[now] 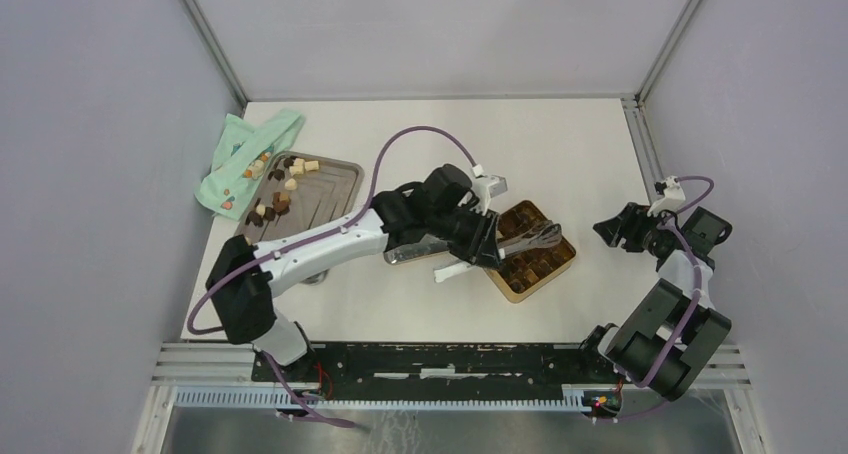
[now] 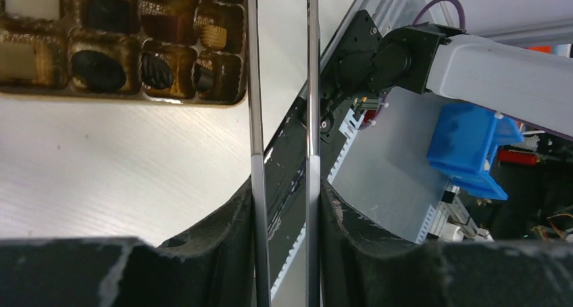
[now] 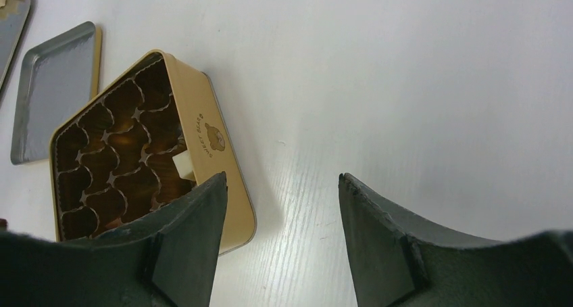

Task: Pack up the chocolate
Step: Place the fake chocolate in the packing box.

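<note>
Clearly the weak link is the tool. The left gripper (image 2: 284, 193) is clamped on the long metal tweezers (image 2: 255, 84), one blade against each black finger. The blades stand apart and reach over the square gold tin (image 3: 217, 145) with its grid of compartments. Their tips fall outside the wrist view and are too small to read from above, so I cannot tell whether a piece sits between them.

Small dark-brown, mid-brown and cream-white chocolate chunks (image 1: 283, 189) lie loose on the flat silver metal tray (image 1: 340, 186) at the far left of the white desk (image 1: 560, 144). Several more already fill compartments at one corner of the tin.

As I judge the risks:
- **Tool slip:** the smooth blades could slide or twist between the fingers, so the tips miss the cell aimed at.
- **Tin dragged:** a tip dipping too low could hook the crinkled liner and pull the tin along. Nothing steadies it, since the right gripper (image 3: 280, 185) hangs open and empty near the tin, not touching it.
- **Bad placement:** a chunk let go above a filled cell, or across a divider, would sit proud or roll onto the desk.
- **Lid knocked:** the left arm reaches across above the silver tin lid (image 3: 54, 84), which a low sweep could knock.
</note>
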`<action>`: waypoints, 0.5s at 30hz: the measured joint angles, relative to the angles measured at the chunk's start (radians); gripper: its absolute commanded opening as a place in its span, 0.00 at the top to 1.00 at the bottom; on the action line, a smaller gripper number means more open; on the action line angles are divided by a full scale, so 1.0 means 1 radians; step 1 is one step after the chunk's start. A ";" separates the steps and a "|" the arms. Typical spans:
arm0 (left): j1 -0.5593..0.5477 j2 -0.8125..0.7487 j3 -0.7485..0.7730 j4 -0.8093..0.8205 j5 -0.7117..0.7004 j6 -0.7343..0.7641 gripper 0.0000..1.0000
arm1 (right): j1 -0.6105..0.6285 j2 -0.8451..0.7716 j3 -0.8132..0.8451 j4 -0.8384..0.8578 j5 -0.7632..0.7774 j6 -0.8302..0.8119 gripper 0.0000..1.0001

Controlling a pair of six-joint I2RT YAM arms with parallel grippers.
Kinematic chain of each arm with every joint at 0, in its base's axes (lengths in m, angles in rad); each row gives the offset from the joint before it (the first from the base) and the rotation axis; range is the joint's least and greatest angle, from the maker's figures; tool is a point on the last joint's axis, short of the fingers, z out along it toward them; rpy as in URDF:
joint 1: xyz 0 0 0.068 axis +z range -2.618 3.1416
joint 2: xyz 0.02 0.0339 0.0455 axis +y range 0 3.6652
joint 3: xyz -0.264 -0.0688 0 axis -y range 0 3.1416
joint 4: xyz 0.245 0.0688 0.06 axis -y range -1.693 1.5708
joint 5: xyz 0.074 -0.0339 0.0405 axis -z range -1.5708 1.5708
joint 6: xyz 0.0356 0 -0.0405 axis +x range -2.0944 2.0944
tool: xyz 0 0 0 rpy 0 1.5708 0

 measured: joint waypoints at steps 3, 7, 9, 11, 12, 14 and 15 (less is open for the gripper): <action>-0.043 0.075 0.069 -0.020 -0.022 0.035 0.98 | -0.006 0.000 -0.010 0.009 0.000 0.009 0.33; -0.092 0.160 0.156 -0.064 -0.070 0.073 0.98 | -0.010 0.000 -0.018 0.021 0.000 0.021 0.33; -0.109 0.196 0.191 -0.088 -0.095 0.095 0.98 | -0.011 0.000 -0.023 0.030 0.000 0.027 0.33; -0.124 0.244 0.232 -0.122 -0.135 0.114 0.98 | -0.011 0.000 -0.028 0.033 0.000 0.031 0.33; -0.129 0.251 0.235 -0.126 -0.140 0.117 0.97 | -0.011 0.000 -0.029 0.035 0.000 0.034 0.33; -0.134 0.276 0.257 -0.154 -0.167 0.129 0.96 | -0.011 0.000 -0.030 0.039 -0.001 0.035 0.33; -0.135 0.289 0.269 -0.166 -0.180 0.135 0.96 | -0.011 0.000 -0.030 0.041 -0.002 0.035 0.33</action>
